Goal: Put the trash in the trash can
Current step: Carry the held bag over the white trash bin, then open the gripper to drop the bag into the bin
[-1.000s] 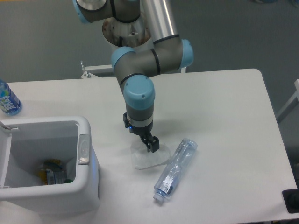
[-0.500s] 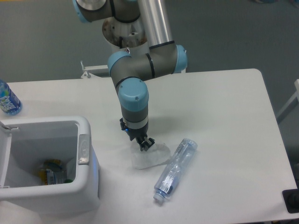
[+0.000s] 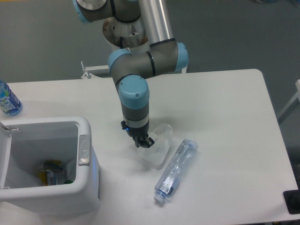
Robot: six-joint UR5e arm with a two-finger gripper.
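Arm reaches down over the white desk (image 3: 225, 103), end effector (image 3: 143, 141) low near desk center, fingers pressed together on the left edge of the plastic sheet (image 3: 159, 145). The sheet is thin, whitish and see-through, crumpled, and it stands up partly off the desk to the right of the end effector, its lower part touching the surface. Clear bottle (image 3: 176, 169) lies on its side just right of the sheet, angled, pale cap end pointing to the front edge of the desk, upper end close to the sheet; cannot tell if they touch. Trash can (image 3: 86, 187) sits at the front left corner of the desk, lid (image 3: 3, 154) swung open to the left, grey latch (image 3: 83, 150) on its right rim, some dark and yellowish stuff at the bottom inside. Trash can is well apart from the sheet and the bottle. A bottle with a blue-and-green label (image 3: 8, 100) stands at the far left edge of the desk, behind the trash can.
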